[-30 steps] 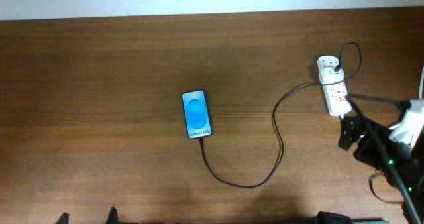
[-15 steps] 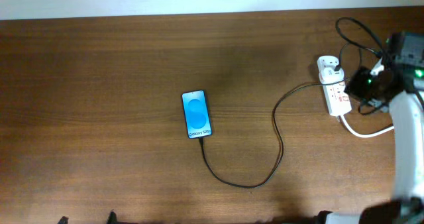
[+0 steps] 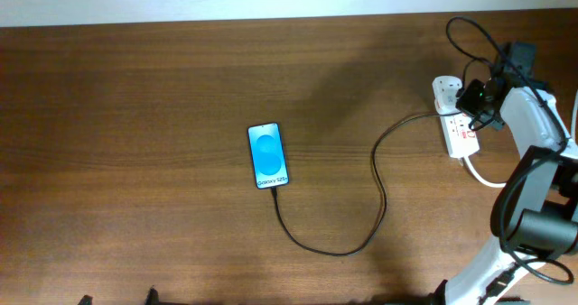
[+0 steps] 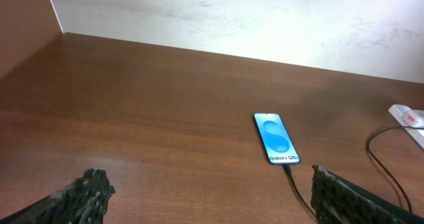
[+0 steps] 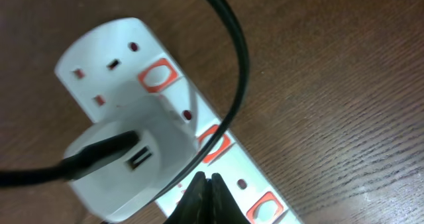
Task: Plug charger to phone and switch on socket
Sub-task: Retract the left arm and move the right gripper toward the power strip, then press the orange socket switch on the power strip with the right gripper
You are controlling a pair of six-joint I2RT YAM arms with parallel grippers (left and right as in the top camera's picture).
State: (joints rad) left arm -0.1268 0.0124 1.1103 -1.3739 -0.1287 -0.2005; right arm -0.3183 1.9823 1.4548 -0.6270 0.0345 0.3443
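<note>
The phone (image 3: 268,155) lies face up mid-table, blue screen lit. The charger's thin black cable (image 3: 380,192) meets the phone's bottom edge, loops right and runs up to the white adapter (image 3: 445,90) plugged into the socket (image 3: 459,132). My right gripper (image 3: 472,106) hangs over the socket. In the right wrist view its shut tips (image 5: 207,181) point down at the socket (image 5: 119,45) beside the middle red switch (image 5: 215,144), next to the adapter (image 5: 112,177). My left gripper (image 4: 212,204) is open and high over the table, the phone (image 4: 276,138) ahead of it.
The socket's thick white cord (image 3: 483,177) trails toward the table's right edge under my right arm. A black lead (image 5: 238,58) arcs over the socket in the right wrist view. The wall runs along the table's far edge (image 4: 218,52).
My right arm swung from the near right corner up to the socket, and its jaws went from open to shut. Phone, cable and left gripper have not moved.
</note>
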